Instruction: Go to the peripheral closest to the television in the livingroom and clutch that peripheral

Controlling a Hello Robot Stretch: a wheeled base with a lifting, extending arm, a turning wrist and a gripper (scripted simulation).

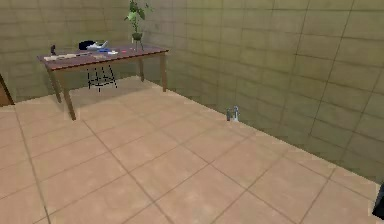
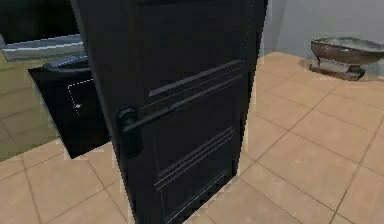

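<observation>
Tan square floor tiles [image 1: 150, 170] and green tiled walls [image 1: 280, 60] make a wide room. A brown wooden table [image 1: 100, 58] with a green leafy plant [image 1: 136, 20] stands far off.

The arm side view has what the forward view lacks: a big dark panelled door [image 2: 180, 100], and behind it a grey-framed flat television [image 2: 35, 25] on a black box cabinet [image 2: 75, 110]. A small pale flat thing [image 2: 68, 62] lies just under the screen. That may be the peripheral, but I cannot tell.

I think the robot should turn toward the television side and drive slowly around the door, keeping well apart from it. I cannot tell what the jaws are doing.

A brown oval basin on a footed base sits on the floor on the arm side view's right.
</observation>
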